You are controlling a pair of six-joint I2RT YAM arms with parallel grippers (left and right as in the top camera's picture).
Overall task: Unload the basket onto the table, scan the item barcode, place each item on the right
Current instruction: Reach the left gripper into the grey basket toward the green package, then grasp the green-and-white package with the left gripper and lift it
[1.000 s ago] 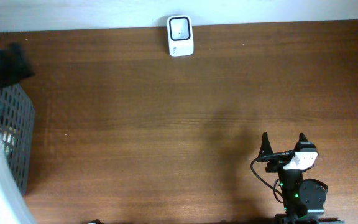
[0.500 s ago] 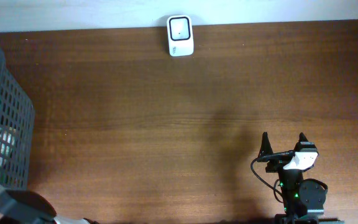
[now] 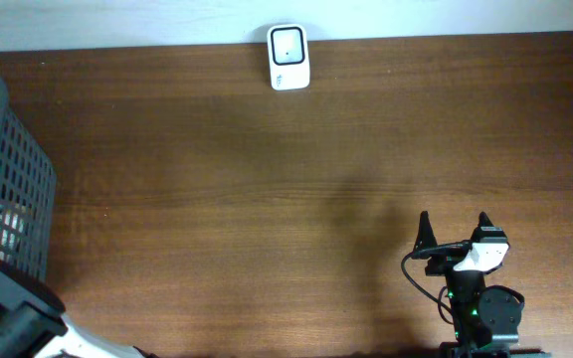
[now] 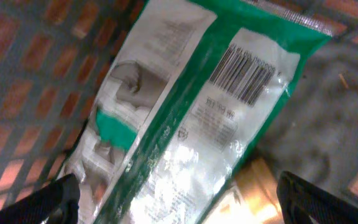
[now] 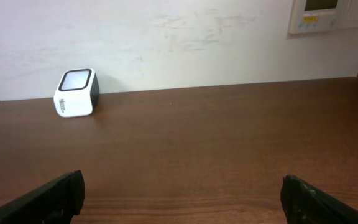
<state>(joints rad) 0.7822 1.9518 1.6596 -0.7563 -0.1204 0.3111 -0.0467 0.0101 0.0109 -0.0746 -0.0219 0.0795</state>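
Since a second before, the left arm had swung away from the upper left of the overhead frame, where it had covered much of the grey mesh basket, and now sat in the lower left corner with only the basket's near end under it. Everything else was unchanged. In the left wrist view the left gripper hung above the basket's inside, its two dark fingertips showing only at the bottom corners of the frame, spread as wide as they go with nothing between them. Below it lay a green-and-white packet, stretched diagonally from lower left to upper right, glossy and crinkled. Its barcode faced up in the upper right of that view, tilted. A tan item peeked out from under the packet's lower right edge, but what it was could not be told. The white scanner stood at the top centre of the overhead frame, at the far edge of the brown wooden table, well apart from the basket. The right gripper sat at the lower right of the overhead frame, fingers pointing toward the top and parted fully, holding nothing; its own camera looked across bare wood to the scanner at upper left and a pale wall behind, with a control panel in the top right corner.
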